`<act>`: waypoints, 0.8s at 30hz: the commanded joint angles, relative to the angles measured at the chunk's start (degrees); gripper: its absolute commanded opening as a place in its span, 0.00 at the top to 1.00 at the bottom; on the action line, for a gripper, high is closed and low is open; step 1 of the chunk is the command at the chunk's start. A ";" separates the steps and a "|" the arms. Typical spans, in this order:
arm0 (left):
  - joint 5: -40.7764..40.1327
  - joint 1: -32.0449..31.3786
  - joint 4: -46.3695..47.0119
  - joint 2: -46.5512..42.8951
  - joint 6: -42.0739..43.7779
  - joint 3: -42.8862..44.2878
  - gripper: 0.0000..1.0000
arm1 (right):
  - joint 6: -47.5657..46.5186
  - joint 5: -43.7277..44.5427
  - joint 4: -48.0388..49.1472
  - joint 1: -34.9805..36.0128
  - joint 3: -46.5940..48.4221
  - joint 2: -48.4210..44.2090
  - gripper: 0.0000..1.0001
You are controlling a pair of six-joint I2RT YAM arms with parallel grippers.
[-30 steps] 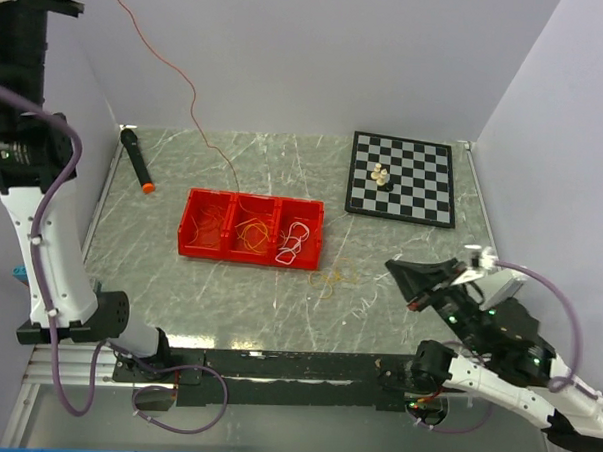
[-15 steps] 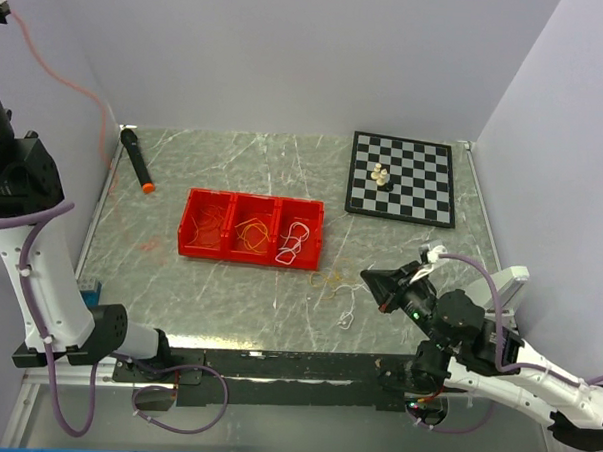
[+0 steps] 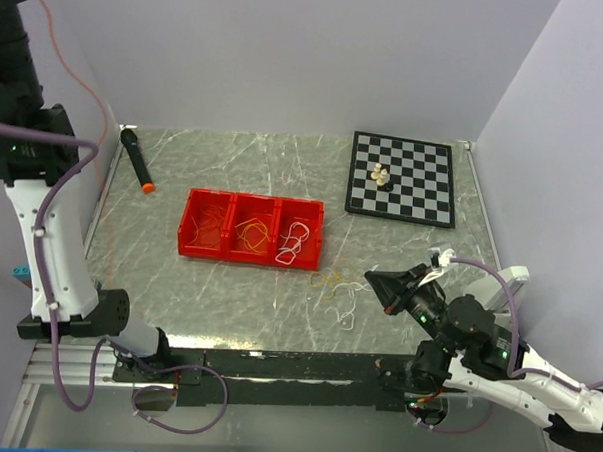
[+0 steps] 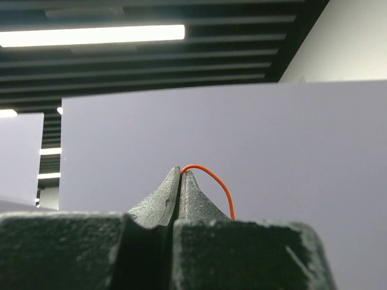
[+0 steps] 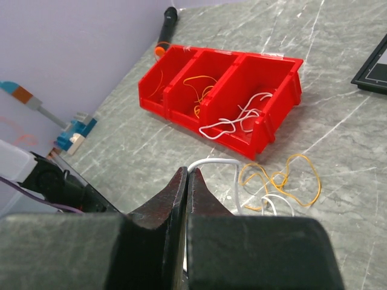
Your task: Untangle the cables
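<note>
- While your left gripper [image 4: 180, 171] is sitting way up high above the table, its jaws are clamping tight on a thin red wire [image 4: 213, 179]. The wire is arcing out of the tips and dropping out of that wrist view.
- Your right gripper [image 5: 186, 172] is hovering well above the grey marbled table [image 3: 209, 292], jaws pressed together and pinching a thin white wire [image 5: 211, 161] right at the tips.
- That white wire is running down into the loose tangle lying on the table near the corner of the red plastic three-compartment tray [image 5: 279, 115], on the robot's side. The tangle is yellow-orange loops [image 5: 278, 180] with more white mixed in beside them.
- The tray is already holding sorted strands: reddish in one end bin, orange-yellow in the middle, white in the other end bin. One white bit looks to be spilling over the front wall.
- I'm reading this as the pull-apart step. Each arm is gripping one colour, and you're teasing the white free of the clump. The red one is hanging clear of the tangle.
- The next move is probably calling for a slow draw of the white away from the yellow loops, checking they aren't dragging along, then a drop into the white bin.
</note>
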 commanded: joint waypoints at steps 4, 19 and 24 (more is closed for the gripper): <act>-1.81 -0.25 0.70 1.36 3.99 0.48 0.99 | 1.53 0.43 0.05 0.29 -0.51 -2.65 1.00; -0.94 -1.22 -1.50 2.68 3.56 -3.56 0.99 | 1.97 4.38 -6.36 0.29 2.04 -9.32 1.00; -0.67 -1.75 -2.81 2.42 3.38 -4.70 0.99 | 2.50 4.83 -7.60 0.38 1.69 -10.38 1.00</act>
